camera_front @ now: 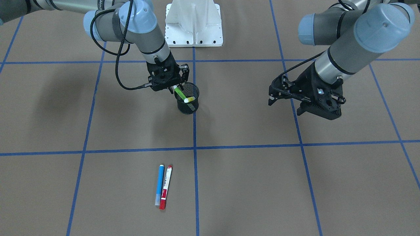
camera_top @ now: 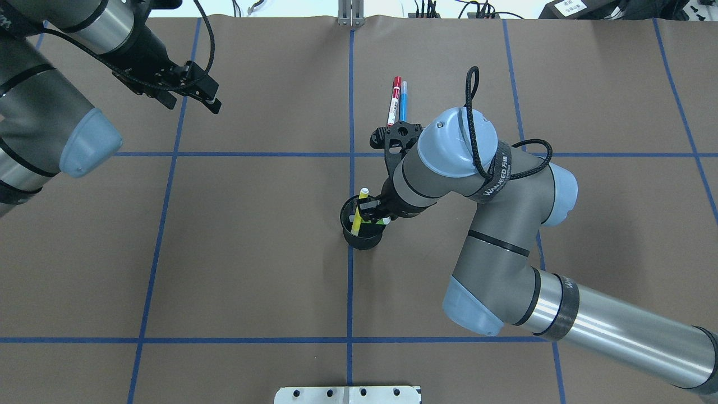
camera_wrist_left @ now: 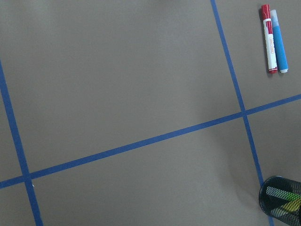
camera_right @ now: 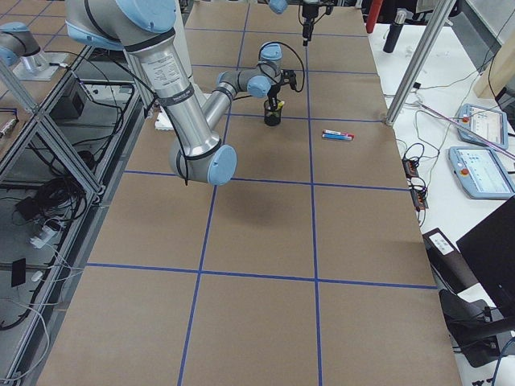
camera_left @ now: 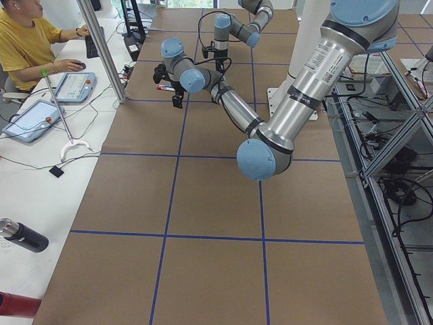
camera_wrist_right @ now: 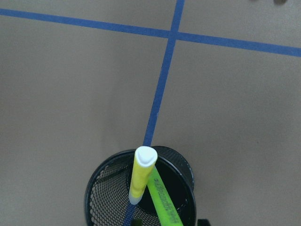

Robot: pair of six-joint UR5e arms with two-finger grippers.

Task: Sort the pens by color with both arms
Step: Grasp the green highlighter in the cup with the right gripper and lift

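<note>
The blue pen [camera_front: 159, 183] and the white pen with red ends [camera_front: 166, 186] lie side by side on the brown table; they also show in the left wrist view [camera_wrist_left: 280, 42] [camera_wrist_left: 269, 40]. The yellow pen [camera_wrist_right: 139, 176] stands in the black mesh cup [camera_front: 188, 106]. The lime green pen [camera_wrist_right: 162, 197] leans in the cup, its upper end at my right gripper [camera_front: 172, 89], which is closing on it just above the rim. My left gripper [camera_top: 192, 104] hangs open and empty, far from the pens.
Blue tape lines [camera_front: 194, 147] divide the table into squares. The white pedestal base [camera_front: 193, 23] stands at the robot's edge. An operator and tablets [camera_left: 40, 40] are at a side bench beyond the table.
</note>
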